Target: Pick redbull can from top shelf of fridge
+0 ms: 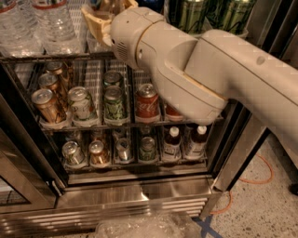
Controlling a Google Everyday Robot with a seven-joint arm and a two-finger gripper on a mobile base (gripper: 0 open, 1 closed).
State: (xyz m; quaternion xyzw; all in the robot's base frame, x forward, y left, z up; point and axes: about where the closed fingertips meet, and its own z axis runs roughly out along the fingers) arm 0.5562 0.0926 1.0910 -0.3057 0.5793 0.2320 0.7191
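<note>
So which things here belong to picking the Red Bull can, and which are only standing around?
For the job: the gripper, up at the top shelf; the fridge. The Red Bull can itself is only partly in sight, at the top edge.

Only standing around: water bottles, green cans, red cola can, small bottles, plastic bag, orange cable.

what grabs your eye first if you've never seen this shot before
The big cream robot arm fills the upper right, reaching across the front of the fridge. Its claw is at the top edge of the view, between clear water bottles on the left and tall green cans on the right. Below it, a red Coca-Cola can stands out in the middle shelf's row of cans.
</note>
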